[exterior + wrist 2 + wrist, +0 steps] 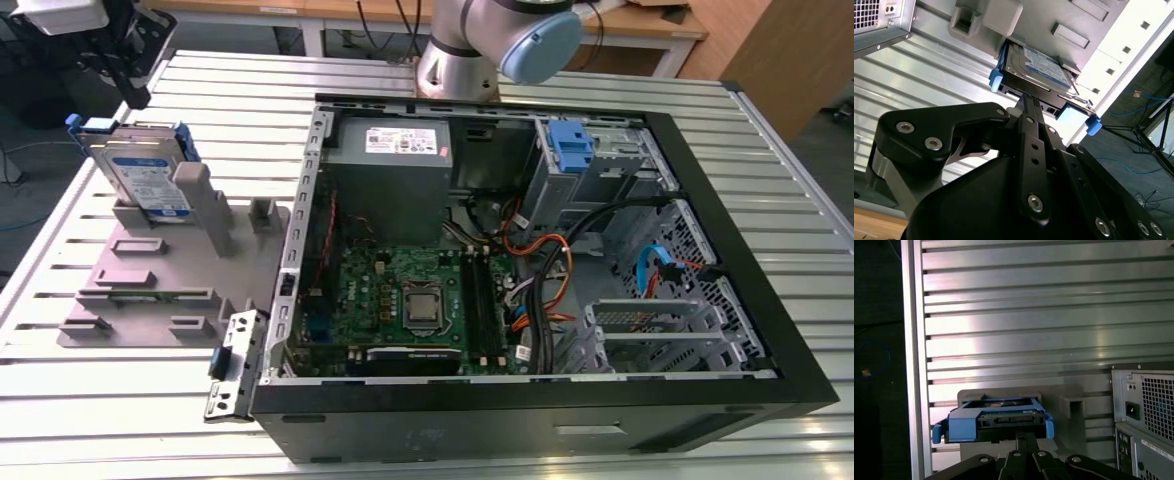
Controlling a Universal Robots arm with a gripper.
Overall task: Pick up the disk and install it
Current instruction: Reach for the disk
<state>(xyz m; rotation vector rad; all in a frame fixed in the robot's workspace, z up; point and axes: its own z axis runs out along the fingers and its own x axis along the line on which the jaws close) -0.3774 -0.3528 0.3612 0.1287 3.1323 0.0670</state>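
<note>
1. The disk (144, 170) stands upright in the grey holder (147, 270), at the exterior view's far left.
2. The gripper (1026, 436) is just beside its edge, pinched together, holding nothing.
3. The disk looks stiff, heavy and easy to hurt. Hold it by the blue rails (961, 427).

The disk (144, 172) stands on edge in a holder (147, 300) at the far end of that holder, on the table (80, 420) at the exterior view's left. The open computer case (534, 415) lies just beside the holder, to its right. Inside the case, the power supply (400, 165) sits at the far side, the motherboard (400, 290) lies nearer, and the drive bay (594, 160) is at the far right. The arm base (461, 60) stands behind the case. In the first wrist view, the gripper (1025, 437) is just beside one edge of the disk.
</note>
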